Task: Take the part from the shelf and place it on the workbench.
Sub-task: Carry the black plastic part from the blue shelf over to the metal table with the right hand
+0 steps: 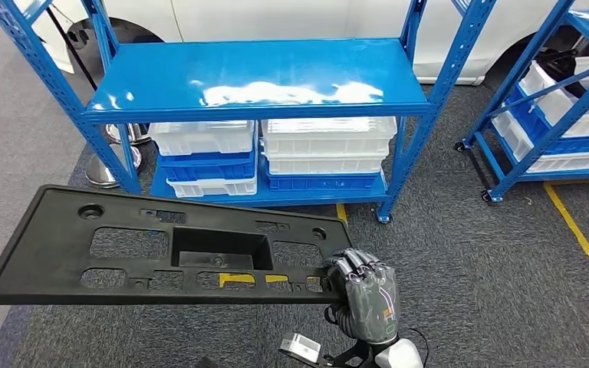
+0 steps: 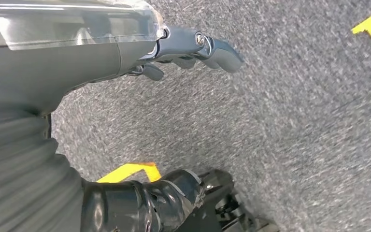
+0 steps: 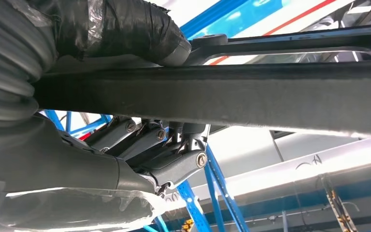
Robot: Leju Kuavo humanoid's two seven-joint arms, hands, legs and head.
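**Right robot hand holds the part in front of the shelf**

You see in the head view the right robot hand (image 1: pixel 364 295) at about 5 o'clock of the picture. It is grasping the black part (image 1: pixel 153 247), a long flat plastic panel with several cut-outs, at its right end. The part reaches from the hand toward 9 o'clock and stays in the air above the grey carpet floor (image 1: pixel 468 261), tilted, with its far end higher than the hand.

In the right wrist view the thumb (image 3: pixel 140 29) presses on one face of the part (image 3: pixel 251 96) and the fingers (image 3: pixel 149 145) curl on the other face.

The blue shelf (image 1: pixel 261 80) stands at 12 o'clock from the part, with white and blue bins (image 1: pixel 276 153) on its lower level.

In the left wrist view the left robot hand (image 2: pixel 125 53) hangs over the carpet; it holds nothing and its fingers (image 2: pixel 212 48) are stretched out.
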